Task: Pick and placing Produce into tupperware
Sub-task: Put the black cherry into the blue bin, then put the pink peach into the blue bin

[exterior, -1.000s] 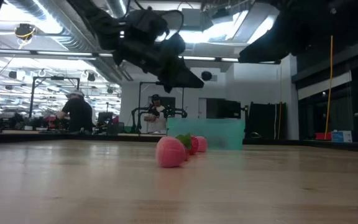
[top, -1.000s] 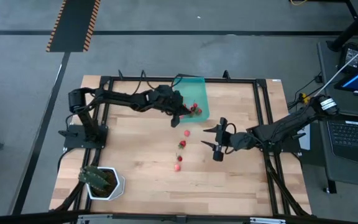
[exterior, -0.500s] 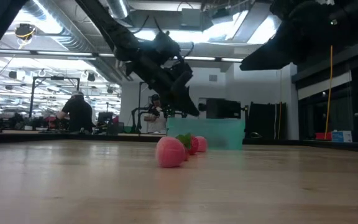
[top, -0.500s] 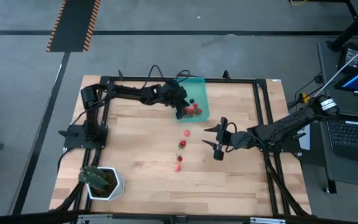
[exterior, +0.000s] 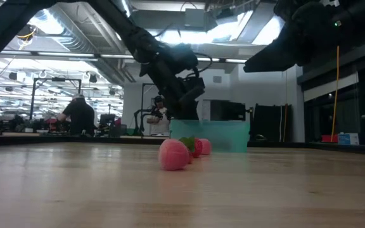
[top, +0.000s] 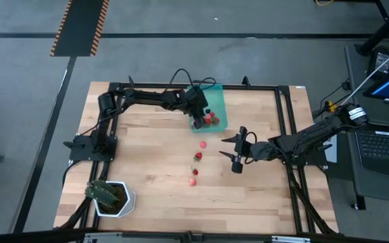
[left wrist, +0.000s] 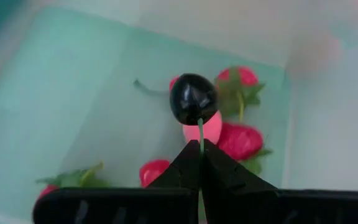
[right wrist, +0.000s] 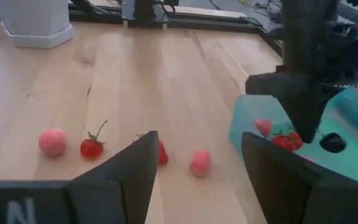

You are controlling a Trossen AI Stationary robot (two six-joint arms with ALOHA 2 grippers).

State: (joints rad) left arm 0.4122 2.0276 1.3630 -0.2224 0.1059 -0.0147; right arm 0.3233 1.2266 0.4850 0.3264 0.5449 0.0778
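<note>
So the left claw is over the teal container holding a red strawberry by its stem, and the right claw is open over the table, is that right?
Not quite. The left claw is over the teal container, shut on a thin green stem, but what hangs from it is a small dark berry, not a red strawberry; the left wrist view shows this. The right claw is indeed open over the table.

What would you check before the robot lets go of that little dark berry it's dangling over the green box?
1. Left tool shut on the dark berry by its stem: ok.
2. Berry hangs over the tupperware, not the table: ok.
3. Space inside among the red fruits already there: ok.
4. Right tool parked apart, over bare wood, fingers open: ok.
5. Loose fruits left on the table for later picks: ok, four show.
6. How high the berry hangs above the box floor: cannot tell.
</note>
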